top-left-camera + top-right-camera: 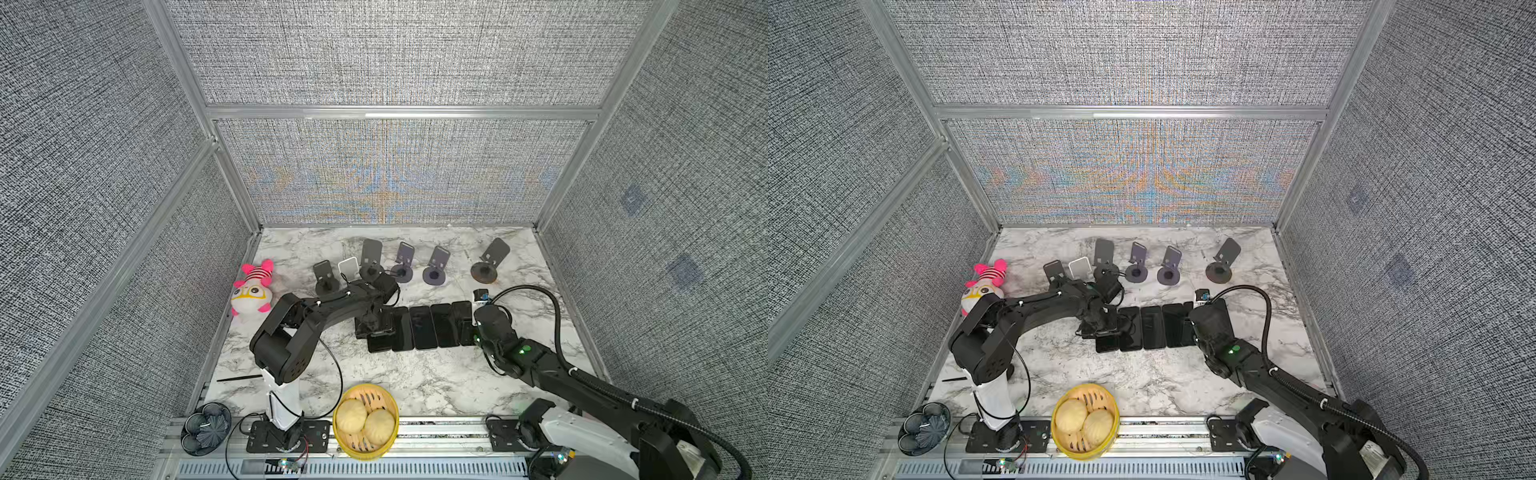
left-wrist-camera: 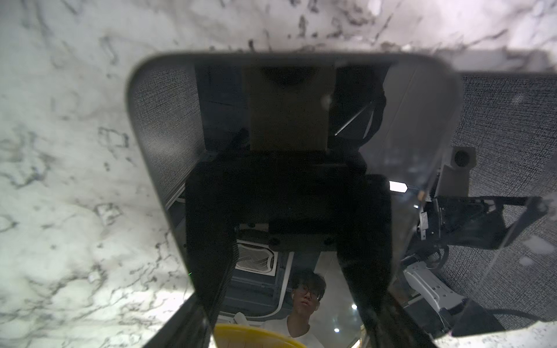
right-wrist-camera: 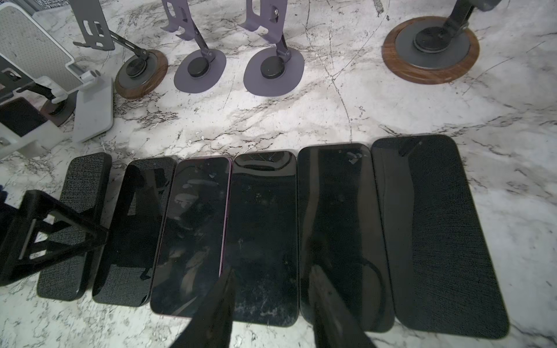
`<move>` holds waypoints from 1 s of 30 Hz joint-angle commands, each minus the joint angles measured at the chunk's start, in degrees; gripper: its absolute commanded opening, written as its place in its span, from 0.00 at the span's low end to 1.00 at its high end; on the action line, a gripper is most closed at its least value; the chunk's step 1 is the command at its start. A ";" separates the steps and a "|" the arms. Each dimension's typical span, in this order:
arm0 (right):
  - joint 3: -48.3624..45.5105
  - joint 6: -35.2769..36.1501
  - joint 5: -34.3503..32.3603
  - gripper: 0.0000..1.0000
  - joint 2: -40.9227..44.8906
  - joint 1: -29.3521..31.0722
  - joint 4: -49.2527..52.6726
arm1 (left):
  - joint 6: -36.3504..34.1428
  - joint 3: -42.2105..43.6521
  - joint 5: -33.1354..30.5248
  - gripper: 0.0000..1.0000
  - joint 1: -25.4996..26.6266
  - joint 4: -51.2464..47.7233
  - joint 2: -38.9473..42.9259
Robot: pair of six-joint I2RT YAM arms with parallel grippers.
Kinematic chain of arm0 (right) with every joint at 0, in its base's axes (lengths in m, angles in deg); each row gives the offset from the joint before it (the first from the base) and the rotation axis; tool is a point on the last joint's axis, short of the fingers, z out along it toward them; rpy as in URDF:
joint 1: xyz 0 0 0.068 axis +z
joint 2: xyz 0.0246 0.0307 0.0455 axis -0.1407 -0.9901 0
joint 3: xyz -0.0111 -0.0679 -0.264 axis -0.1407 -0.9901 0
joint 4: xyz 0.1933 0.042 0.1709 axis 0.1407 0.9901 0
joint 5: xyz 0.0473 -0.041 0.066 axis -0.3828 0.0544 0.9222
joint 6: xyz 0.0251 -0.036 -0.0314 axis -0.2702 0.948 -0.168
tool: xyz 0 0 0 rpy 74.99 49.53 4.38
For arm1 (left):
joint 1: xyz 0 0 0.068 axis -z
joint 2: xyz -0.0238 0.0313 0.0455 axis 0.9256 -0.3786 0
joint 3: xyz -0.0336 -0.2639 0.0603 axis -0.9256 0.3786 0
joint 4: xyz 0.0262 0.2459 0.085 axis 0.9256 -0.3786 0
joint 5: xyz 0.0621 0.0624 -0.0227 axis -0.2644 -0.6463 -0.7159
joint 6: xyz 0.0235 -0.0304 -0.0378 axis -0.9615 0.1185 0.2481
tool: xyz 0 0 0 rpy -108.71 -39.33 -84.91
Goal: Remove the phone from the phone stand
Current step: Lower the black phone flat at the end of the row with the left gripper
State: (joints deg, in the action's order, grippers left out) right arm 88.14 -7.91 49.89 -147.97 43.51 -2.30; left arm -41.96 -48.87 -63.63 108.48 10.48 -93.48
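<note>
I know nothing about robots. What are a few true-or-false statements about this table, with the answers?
1. Six phones lie flat in a row on the marble table. True.
2. The steamer basket holds three buns. False: two buns.
3. Both purple stands hold phones. False: both stand empty.
4. A pink plush toy lies left of the stands. True.
5. The right end effector grips a phone. False: its jaws stand open above the row.
</note>
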 commanded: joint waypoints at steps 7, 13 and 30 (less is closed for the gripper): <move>-0.06 0.09 -0.25 0.41 -0.13 0.00 -0.25 | -0.67 0.16 0.67 0.55 0.06 1.10 -1.12; -0.02 0.19 -0.39 0.41 0.10 -0.05 -0.08 | -1.19 0.16 1.38 0.65 0.06 1.56 -1.74; -0.02 0.35 -0.37 0.41 -0.08 -0.09 -0.08 | -1.83 0.27 2.43 0.80 0.01 1.89 -2.03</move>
State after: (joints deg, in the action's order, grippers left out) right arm 88.12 -7.74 49.89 -148.17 43.42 -2.26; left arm -43.34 -49.31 -63.06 108.53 10.31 -94.33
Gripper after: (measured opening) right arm 0.408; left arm 0.802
